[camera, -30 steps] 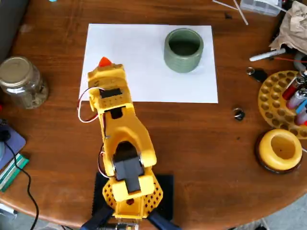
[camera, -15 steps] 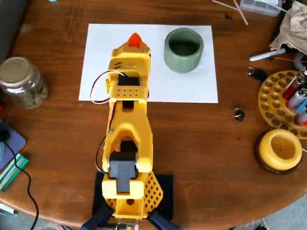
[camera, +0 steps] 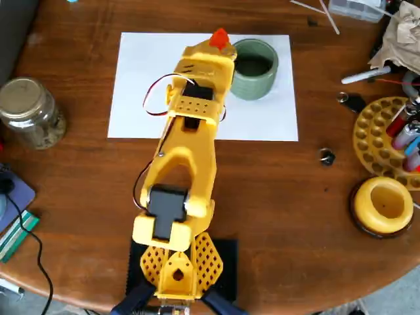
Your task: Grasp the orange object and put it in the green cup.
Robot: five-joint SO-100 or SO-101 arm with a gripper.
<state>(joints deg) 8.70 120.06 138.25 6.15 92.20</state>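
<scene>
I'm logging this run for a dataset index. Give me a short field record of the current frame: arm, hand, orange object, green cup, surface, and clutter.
arm: yellow arm, reaching up the overhead view and leaning right
hand: hand at the cup's left rim; fingers hidden under the arm
orange object: orange object poking out at the tip of the hand, apparently held, just left of the cup
green cup: green cup upright on the paper, nothing visible inside
surface: white paper on a round wooden table
clutter: glass jar at left; yellow round holder at right
</scene>
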